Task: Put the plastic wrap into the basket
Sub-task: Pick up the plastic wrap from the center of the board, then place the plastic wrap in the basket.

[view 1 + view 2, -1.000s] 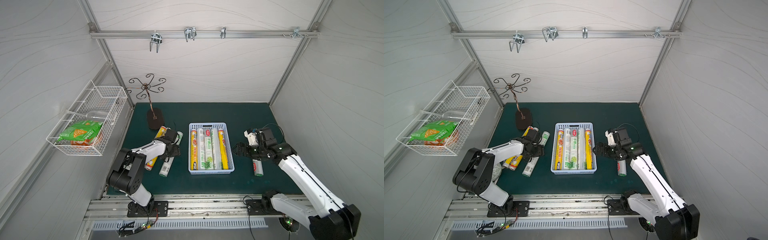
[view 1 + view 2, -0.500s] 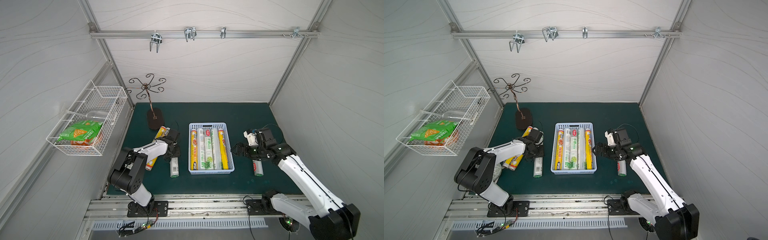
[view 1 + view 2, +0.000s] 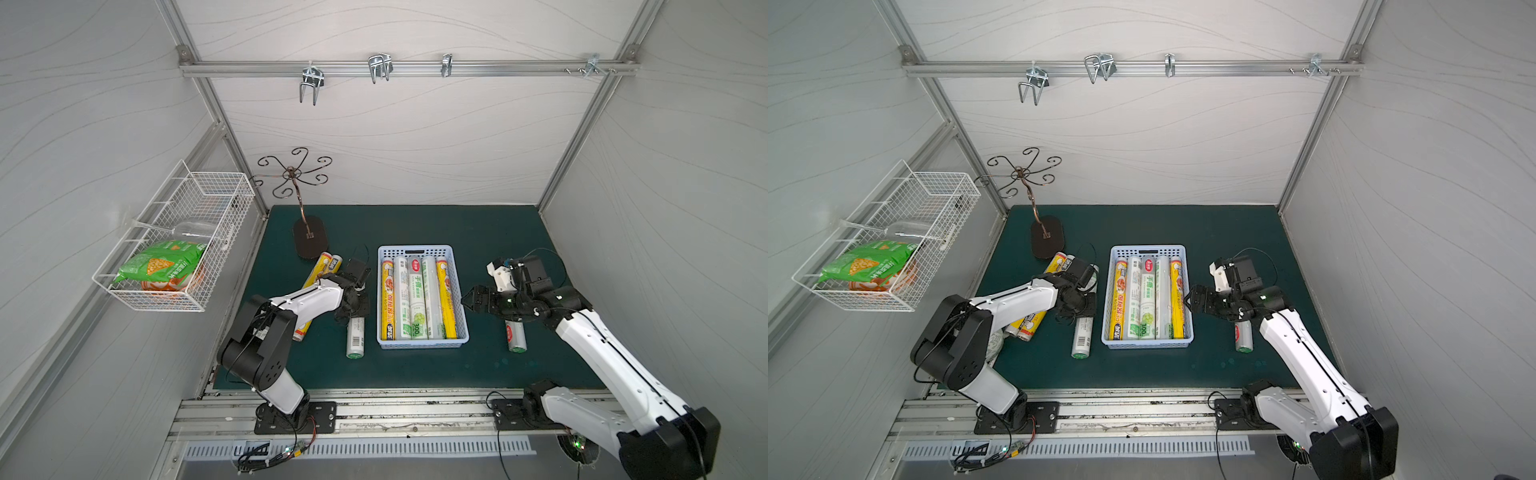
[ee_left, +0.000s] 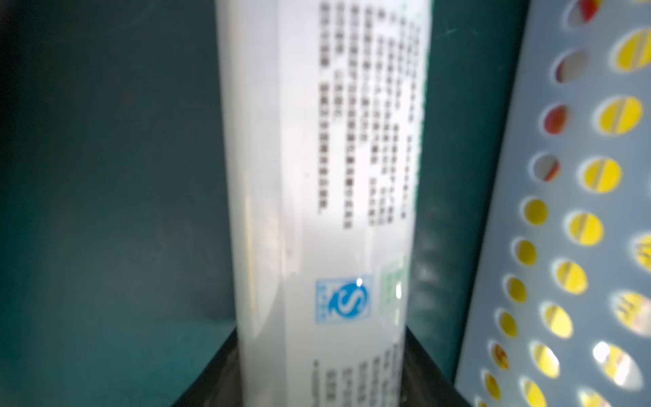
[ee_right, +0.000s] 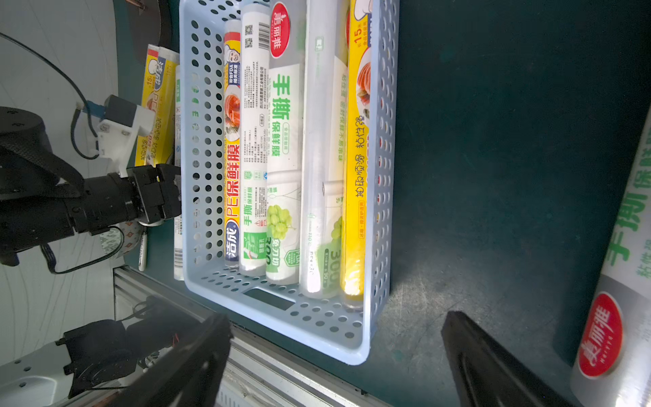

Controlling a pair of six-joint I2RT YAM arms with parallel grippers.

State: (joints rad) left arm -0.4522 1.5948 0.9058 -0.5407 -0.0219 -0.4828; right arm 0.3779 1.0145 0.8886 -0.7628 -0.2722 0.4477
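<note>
Lift the white plastic-wrap roll level — clenched near mid-length in the left gripper, just left of the pale-blue basket, parallel to its side. Clear the perforated wall before lowering onto the five rolls inside. Leave the right gripper — spread wide, empty — right of the basket.

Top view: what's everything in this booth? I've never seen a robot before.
basket: one, pale blue, middle of mat
rolls in basket: five, yellow and white, side by side
yellow rolls: two, on mat under left arm
white roll: one, beside basket, in left gripper
silvery roll: one, on mat under right arm
stand: one, dark, back of mat
wire basket: one, white, on wall, holding snack bags
hooks: several, metal, overhead rail
left gripper: black, shut on white roll
right gripper: black, open, beside basket
</note>
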